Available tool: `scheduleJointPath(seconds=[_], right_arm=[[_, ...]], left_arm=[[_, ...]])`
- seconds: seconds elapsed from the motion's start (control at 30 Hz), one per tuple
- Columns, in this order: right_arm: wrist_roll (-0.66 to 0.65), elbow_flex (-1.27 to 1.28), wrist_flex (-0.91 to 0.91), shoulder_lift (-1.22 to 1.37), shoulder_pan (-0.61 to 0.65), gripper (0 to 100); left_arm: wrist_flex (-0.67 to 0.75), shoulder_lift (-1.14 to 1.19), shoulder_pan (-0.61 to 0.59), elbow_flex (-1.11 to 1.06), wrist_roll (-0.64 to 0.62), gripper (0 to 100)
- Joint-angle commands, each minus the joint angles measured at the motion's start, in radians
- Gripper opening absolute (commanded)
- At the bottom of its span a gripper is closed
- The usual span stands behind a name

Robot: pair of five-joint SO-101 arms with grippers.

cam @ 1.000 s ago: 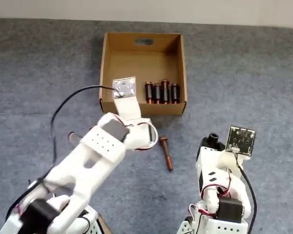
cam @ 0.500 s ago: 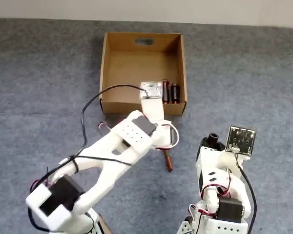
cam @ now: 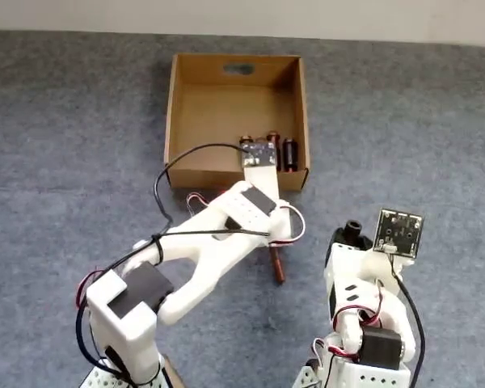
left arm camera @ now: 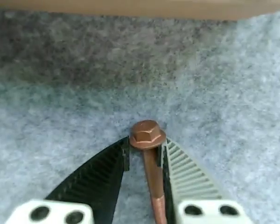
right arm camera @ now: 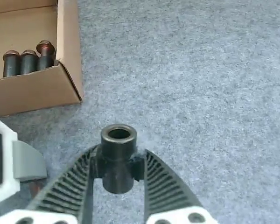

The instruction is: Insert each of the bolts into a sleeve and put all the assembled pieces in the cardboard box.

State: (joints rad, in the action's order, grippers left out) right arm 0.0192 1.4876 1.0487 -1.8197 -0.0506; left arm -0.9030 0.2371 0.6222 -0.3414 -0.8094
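Observation:
A copper bolt [left arm camera: 148, 136] with a hex head lies on the grey carpet just in front of the cardboard box [cam: 180, 121]. My left gripper [left arm camera: 144, 148] is open and straddles it, one finger on each side of the shaft, with a gap on the dark finger's side. From above, the bolt's tip [cam: 278, 268] sticks out from under the left arm. My right gripper [right arm camera: 117, 156] is shut on a black sleeve [right arm camera: 117, 161], held upright with its bore facing up, at the lower right [cam: 353, 229]. Several assembled pieces [cam: 283, 153] lie in the box's front right corner.
The box's front wall [right arm camera: 32, 93] stands close beyond the bolt. The left arm's white body [cam: 218, 234] stretches diagonally from the lower left. Open carpet lies to the right of the box and the right arm.
The left arm has swung right along the box's front wall and come down over the bolt. The right arm and its sleeve have not moved.

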Motion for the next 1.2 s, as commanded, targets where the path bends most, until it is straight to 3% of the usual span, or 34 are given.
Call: scheduleJointPath(seconds=[0.0, 0.17, 0.27, 0.43, 0.53, 0.73, 1.03, 1.17], right_arm=[[0.005, -0.007, -0.018, -0.008, -0.012, 0.5], [0.005, -0.007, -0.018, -0.008, -0.012, 0.5], [0.005, -0.007, -0.018, -0.008, -0.012, 0.5], [0.005, -0.007, -0.018, -0.008, -0.013, 0.5], [0.005, -0.007, -0.018, -0.008, -0.013, 0.5], [0.005, -0.007, -0.018, -0.008, -0.013, 0.5], [0.006, -0.007, -0.018, -0.008, -0.013, 0.5], [0.006, -0.007, -0.018, -0.008, -0.013, 0.5]], left_arm=[[-0.009, -0.001, 0.010, 0.022, -0.006, 12], [-0.038, 0.001, 0.001, 0.010, -0.005, 10], [-0.086, 0.001, -0.001, 0.005, 0.009, 3], [-0.239, 0.001, -0.027, 0.005, 0.170, 1], [-0.336, -0.010, -0.133, 0.015, 0.319, 1], [-0.370, 0.001, -0.424, 0.041, 0.565, 2], [-0.374, 0.021, -0.463, 0.041, 0.588, 2], [-0.374, 0.122, -0.464, 0.047, 0.588, 8]])
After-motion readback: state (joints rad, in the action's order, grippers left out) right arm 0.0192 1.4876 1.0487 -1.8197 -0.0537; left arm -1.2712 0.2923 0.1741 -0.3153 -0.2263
